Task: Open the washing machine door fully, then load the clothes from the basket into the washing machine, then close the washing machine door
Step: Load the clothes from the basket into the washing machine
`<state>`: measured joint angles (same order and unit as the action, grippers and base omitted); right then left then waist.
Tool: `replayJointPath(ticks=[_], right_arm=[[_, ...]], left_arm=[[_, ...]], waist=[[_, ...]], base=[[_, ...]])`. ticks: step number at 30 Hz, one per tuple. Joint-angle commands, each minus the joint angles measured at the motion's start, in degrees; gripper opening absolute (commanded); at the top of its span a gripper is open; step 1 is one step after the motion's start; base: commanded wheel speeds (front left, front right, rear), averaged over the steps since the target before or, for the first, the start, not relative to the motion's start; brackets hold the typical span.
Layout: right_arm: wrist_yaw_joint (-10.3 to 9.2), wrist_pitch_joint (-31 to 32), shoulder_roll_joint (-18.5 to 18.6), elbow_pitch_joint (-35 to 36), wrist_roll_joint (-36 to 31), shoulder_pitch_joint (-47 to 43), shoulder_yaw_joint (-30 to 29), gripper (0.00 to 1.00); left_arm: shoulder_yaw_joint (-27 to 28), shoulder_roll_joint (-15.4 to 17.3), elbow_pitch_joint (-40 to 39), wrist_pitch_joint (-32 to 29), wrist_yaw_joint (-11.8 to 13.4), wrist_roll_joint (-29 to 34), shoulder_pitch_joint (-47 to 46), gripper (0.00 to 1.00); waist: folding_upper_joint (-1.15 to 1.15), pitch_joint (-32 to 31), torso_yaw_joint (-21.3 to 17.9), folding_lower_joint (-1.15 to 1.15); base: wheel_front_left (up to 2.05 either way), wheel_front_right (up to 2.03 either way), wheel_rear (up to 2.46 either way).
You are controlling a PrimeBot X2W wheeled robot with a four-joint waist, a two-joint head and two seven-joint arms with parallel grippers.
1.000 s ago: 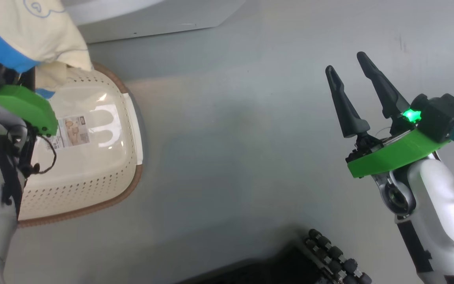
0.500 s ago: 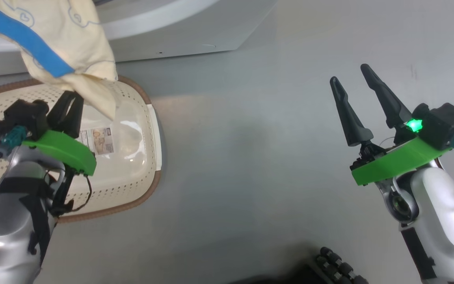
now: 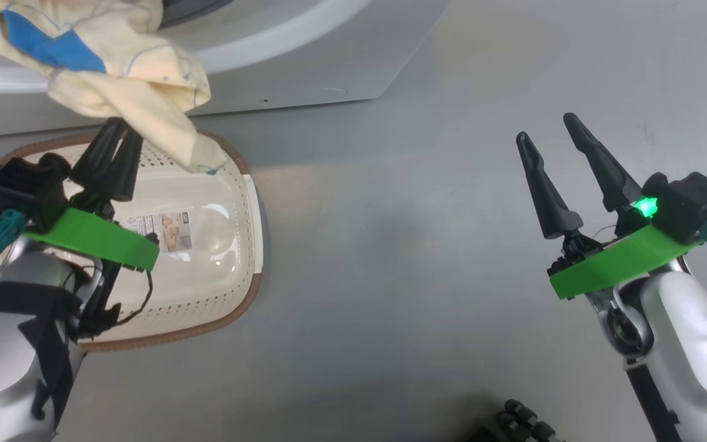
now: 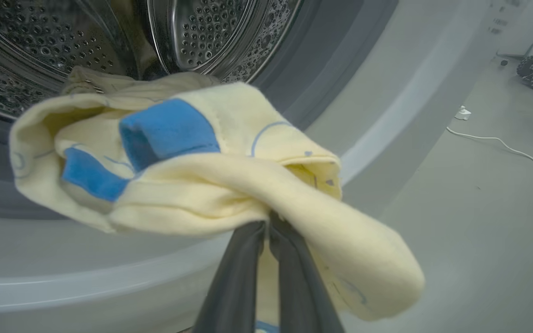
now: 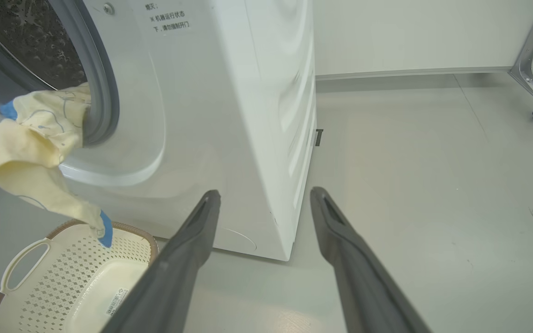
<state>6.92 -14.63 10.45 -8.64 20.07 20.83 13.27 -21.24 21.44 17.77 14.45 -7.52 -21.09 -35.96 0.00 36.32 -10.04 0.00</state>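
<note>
- The left claw (image 3: 119, 130) stays clenched on the clothes (image 3: 126, 92), a pale yellow garment with blue trim bunched just above its fingertips.
- Over the last second that arm has lifted the garment up and away from the basket (image 3: 240, 307). The head camera has swung as well, so part of the shift on screen is not the arm's.
- Straight ahead of the left claw, the garment now hangs at the mouth of the washing machine (image 5: 229, 115), level with the grey seal. The steel drum (image 4: 201, 27) stands open just beyond it.
- A tail of cloth droops below the claw towards the basket; I cannot tell whether it touches the rim.
- Beneath the claw, the basket shows a bare bottom with its label, so this looks like the last piece to load.
- The right claw (image 3: 545, 127) is spread wide, empty, well off to the side over the floor.
- What seems left is a push inward and a release, and that tail could snag on the seal.
</note>
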Motion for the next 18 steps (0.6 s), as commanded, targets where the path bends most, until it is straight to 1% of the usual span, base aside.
replayJointPath(ticks=[1,3,6,12,18], right_arm=[[0.57,-0.4,0.9,1.5,0.0,-1.9,0.5,1.0],[0.57,-0.4,0.8,1.5,0.0,-2.1,0.4,1.0],[0.57,-0.4,0.7,1.4,0.1,-2.4,0.2,1.0],[0.57,-0.4,0.4,1.4,0.1,-2.5,-0.1,1.0],[0.57,-0.4,0.1,1.4,0.2,-1.9,0.3,1.0]], left_arm=[[3.0,2.9,-2.0,0.5,0.0,0.9,-0.4,0.0],[3.6,3.2,-2.5,0.5,0.3,1.6,-1.2,0.0],[4.3,4.1,-3.0,0.0,1.4,2.5,-3.1,0.0],[5.5,5.3,-4.7,-4.1,3.2,2.8,-8.4,0.0],[5.3,3.8,-3.2,-8.0,4.3,2.1,-13.7,0.0]], waist=[[0.0,-0.2,0.0,0.0],[0.0,-0.4,0.0,0.0],[0.0,-0.7,0.1,0.0],[0.0,-0.9,0.3,0.0],[0.0,-0.4,0.0,0.0]], base=[[0.0,0.0,0.0],[0.0,0.0,0.0],[0.0,0.0,0.0],[0.0,0.0,0.0],[0.0,0.0,0.0]])
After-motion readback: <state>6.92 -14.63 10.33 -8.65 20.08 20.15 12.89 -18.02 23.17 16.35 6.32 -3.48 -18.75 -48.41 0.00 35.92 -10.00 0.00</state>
